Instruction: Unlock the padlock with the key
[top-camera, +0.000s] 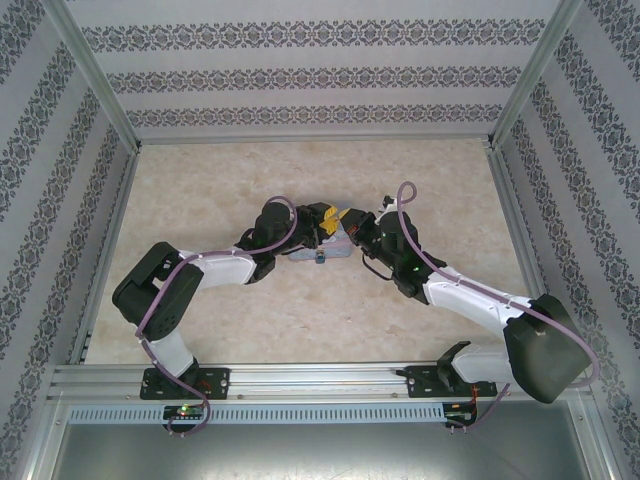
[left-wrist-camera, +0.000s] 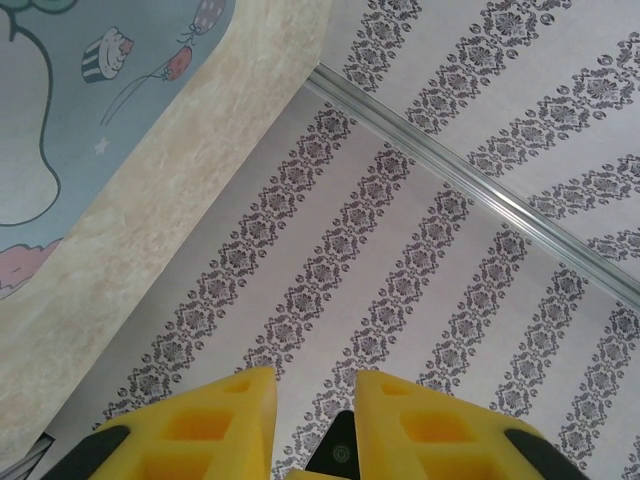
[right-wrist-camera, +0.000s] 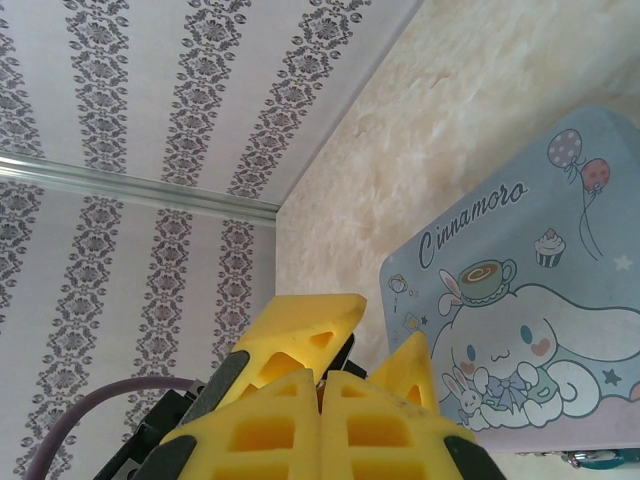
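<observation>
Tin (right-wrist-camera: 520, 300): pale blue, cartoon lid.
Padlock (top-camera: 320, 258): laid at tin's near edge.
Left gripper (left-wrist-camera: 315, 385): held by tin's far edge, fingers parted.
Right gripper (right-wrist-camera: 320, 390): likewise placed, fingers pressed together; contents cannot be told.

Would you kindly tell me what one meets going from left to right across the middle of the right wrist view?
patterned wall → marbled tabletop → pale blue cartoon tin
</observation>
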